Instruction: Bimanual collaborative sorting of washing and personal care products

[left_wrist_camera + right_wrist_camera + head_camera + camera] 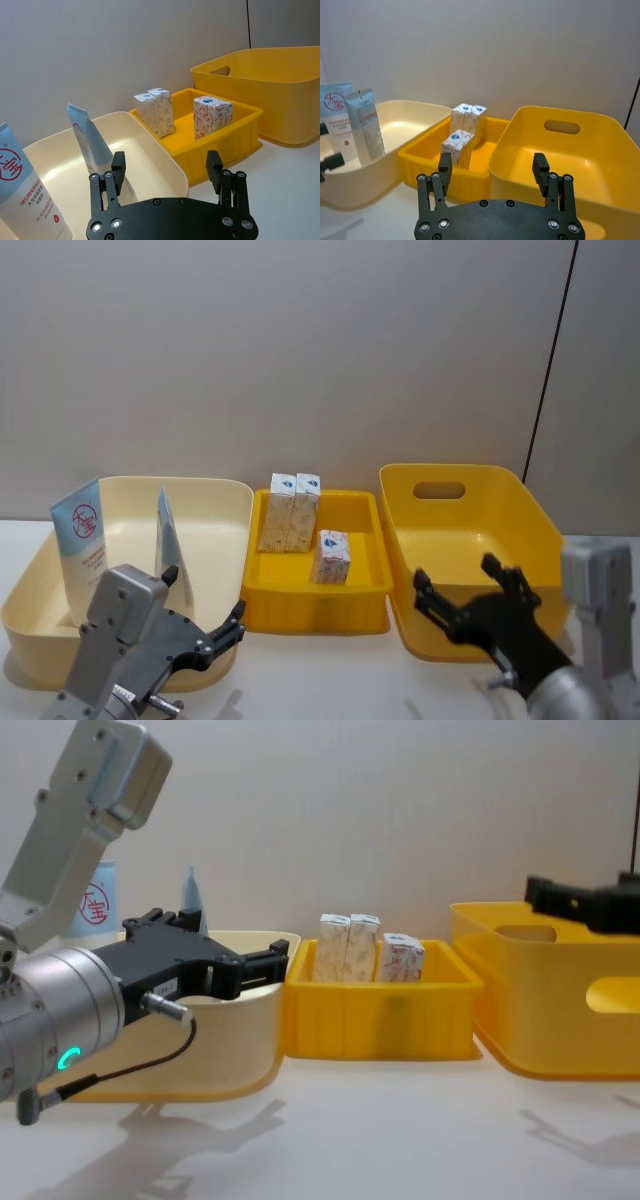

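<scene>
Both grippers hovered empty, fingers spread: the left gripper [226,628] near the cream bin [200,481] holding the upright tubes [82,535], the right gripper [457,585] before the large yellow bin [520,502]. The cartons [290,512] stood in the middle tray [315,608]. A careless reach could probably topple the leaning tubes.

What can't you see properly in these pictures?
- Bottoms of the red-logo tube and the other tube: head view, hidden behind the left gripper and its arm.
- Small writing on the cartons: head view, too small to read.
- Floor of the big yellow bin: head view, partly covered by the right gripper; chest view, hidden by the bin's own wall.
</scene>
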Robot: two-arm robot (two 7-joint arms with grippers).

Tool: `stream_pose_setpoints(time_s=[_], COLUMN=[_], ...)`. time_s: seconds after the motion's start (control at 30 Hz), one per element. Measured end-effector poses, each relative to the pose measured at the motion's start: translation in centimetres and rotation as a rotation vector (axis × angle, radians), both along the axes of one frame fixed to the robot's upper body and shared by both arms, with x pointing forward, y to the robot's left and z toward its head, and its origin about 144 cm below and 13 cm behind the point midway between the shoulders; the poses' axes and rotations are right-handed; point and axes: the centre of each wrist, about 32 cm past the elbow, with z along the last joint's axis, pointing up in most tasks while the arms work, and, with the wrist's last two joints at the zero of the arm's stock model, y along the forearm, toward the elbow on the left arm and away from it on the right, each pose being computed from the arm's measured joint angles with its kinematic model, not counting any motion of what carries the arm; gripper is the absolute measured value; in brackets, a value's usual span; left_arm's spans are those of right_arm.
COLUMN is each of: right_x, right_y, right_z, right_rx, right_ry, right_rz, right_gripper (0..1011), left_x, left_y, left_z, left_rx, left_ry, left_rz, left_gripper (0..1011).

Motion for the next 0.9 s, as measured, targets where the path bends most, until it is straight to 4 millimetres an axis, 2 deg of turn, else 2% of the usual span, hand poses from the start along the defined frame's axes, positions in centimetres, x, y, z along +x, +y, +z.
stream_pose_setpoints(time_s=[0.4, 0.63, 0.9], right_x=[2.8, 4.1, 6.5], right_y=[1.3, 2.0, 3.6], right_z=[5.4, 7.5, 9.9], right_rx=[0.003, -0.023, -0.089], right_ry=[0.086, 0.16, 0.26], right_rz=[0.071, 0.112, 0.141], right_gripper=[1001, 1001, 1001], left_x=[0.0, 0.0, 0.0], left_y=[0.0, 0.0, 0.0], left_z=[0.0, 0.0, 0.0], left_rx=[0.0, 0.0, 0.0], left_ry=[0.0, 0.0, 0.0], left_rz=[0.0, 0.0, 0.0], left_gripper=[1003, 1003, 1003])
